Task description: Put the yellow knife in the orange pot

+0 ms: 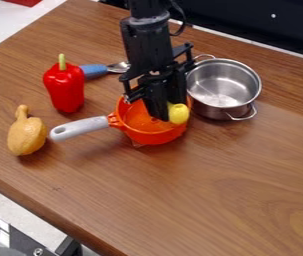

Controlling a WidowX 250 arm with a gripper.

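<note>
1 black gripper (170, 108) down at 1 orange pot (155, 138), grey handle; spread or pinching, cannot tell | 1 yellow knife (178, 114), rounded end visible, beside gripper tip, at pot's right inner side | 1 steel pot (223, 85), just right | 1 red pepper (65, 89), 1 drumstick (27, 136), 1 blue-handled utensil (93, 70), left on wooden table (200, 200)

Black, blocky arm (145, 47); thin black cable (183, 20) looping beside it; angular black pincer (168, 109).
</note>
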